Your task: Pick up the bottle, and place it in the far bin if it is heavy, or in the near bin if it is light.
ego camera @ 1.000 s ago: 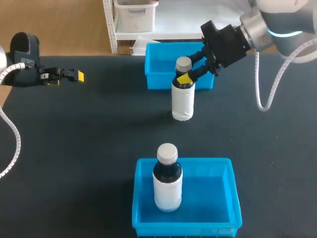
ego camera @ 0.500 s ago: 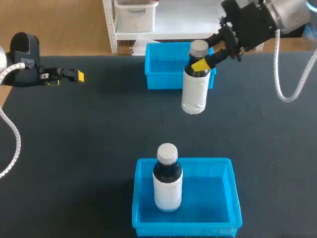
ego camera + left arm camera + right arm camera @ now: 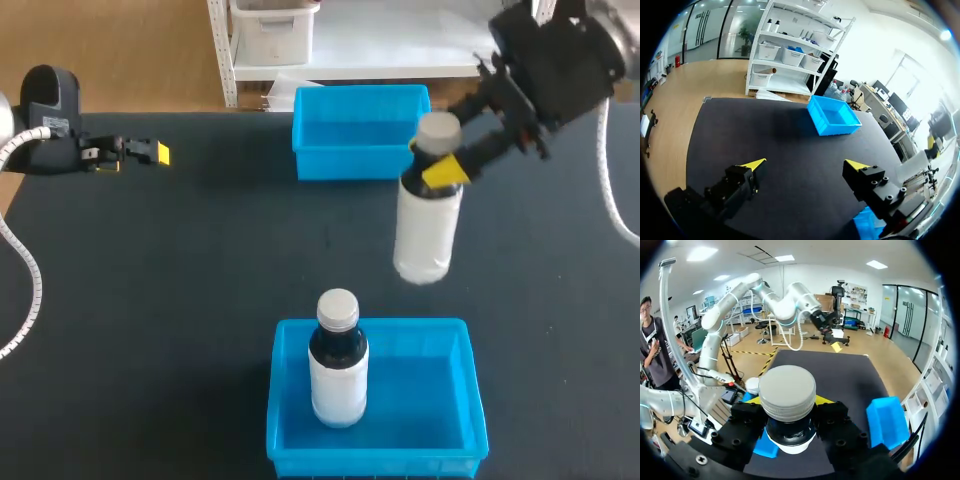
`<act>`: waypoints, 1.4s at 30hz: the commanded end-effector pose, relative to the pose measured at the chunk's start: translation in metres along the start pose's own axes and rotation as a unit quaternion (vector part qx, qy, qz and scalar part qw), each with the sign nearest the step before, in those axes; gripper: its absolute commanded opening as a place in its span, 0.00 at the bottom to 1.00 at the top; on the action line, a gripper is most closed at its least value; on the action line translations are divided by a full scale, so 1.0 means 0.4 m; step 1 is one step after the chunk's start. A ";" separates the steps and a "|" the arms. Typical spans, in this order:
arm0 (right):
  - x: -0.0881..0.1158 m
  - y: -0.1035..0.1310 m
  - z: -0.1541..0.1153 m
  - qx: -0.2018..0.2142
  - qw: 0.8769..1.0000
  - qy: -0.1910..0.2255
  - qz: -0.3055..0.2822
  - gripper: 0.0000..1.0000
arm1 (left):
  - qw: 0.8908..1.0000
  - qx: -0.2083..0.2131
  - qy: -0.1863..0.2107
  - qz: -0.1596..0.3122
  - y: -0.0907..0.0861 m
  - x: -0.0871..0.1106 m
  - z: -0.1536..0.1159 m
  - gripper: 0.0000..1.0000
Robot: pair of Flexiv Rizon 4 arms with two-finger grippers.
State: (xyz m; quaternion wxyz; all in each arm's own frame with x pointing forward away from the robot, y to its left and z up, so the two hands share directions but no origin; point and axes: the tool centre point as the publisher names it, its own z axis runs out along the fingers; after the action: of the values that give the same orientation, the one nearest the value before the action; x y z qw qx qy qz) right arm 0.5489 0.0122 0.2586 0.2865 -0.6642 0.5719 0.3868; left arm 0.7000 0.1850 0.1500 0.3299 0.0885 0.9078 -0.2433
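Note:
My right gripper [image 3: 434, 166] is shut on the neck of a bottle [image 3: 427, 235] with a white label, dark top and grey cap. It holds the bottle upright in the air, to the right between the two blue bins. In the right wrist view the grey cap of the held bottle [image 3: 787, 392] sits between the fingers of my right gripper [image 3: 788, 426]. The far bin [image 3: 360, 165] holds nothing that I can see. A second, similar bottle [image 3: 338, 365] stands upright in the near bin [image 3: 375, 462]. My left gripper [image 3: 150, 153] rests open at the table's far left.
In the left wrist view my left gripper [image 3: 805, 165] is open over bare dark table, with the far bin [image 3: 834, 125] ahead of it. In the right wrist view the far bin [image 3: 888, 422] lies beside the gripper, and the second bottle's cap [image 3: 754, 385] shows to the left of the held bottle's.
My right arm has lifted the bottle off the table in front of the far bin. It has carried the bottle to the right and towards the near side. The left arm has not moved.

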 end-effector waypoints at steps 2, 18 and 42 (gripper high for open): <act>-0.006 0.168 0.022 0.066 0.998 0.001 -0.001 0.00 | 1.000 0.000 0.000 0.000 0.000 0.000 0.000 1.00; 0.065 0.261 0.098 0.016 1.000 -0.010 -0.009 0.00 | 1.000 0.000 0.000 0.000 0.000 0.000 0.000 1.00; 0.166 0.247 0.197 -0.030 0.999 -0.009 -0.016 0.00 | 1.000 0.000 0.000 0.000 0.000 0.000 0.000 1.00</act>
State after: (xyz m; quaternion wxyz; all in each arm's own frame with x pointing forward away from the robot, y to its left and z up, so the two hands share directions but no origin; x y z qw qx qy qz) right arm 0.4353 0.0200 0.1715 0.2791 -0.6775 0.5499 0.4008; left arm 0.7000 0.1850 0.1500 0.3299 0.0885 0.9078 -0.2433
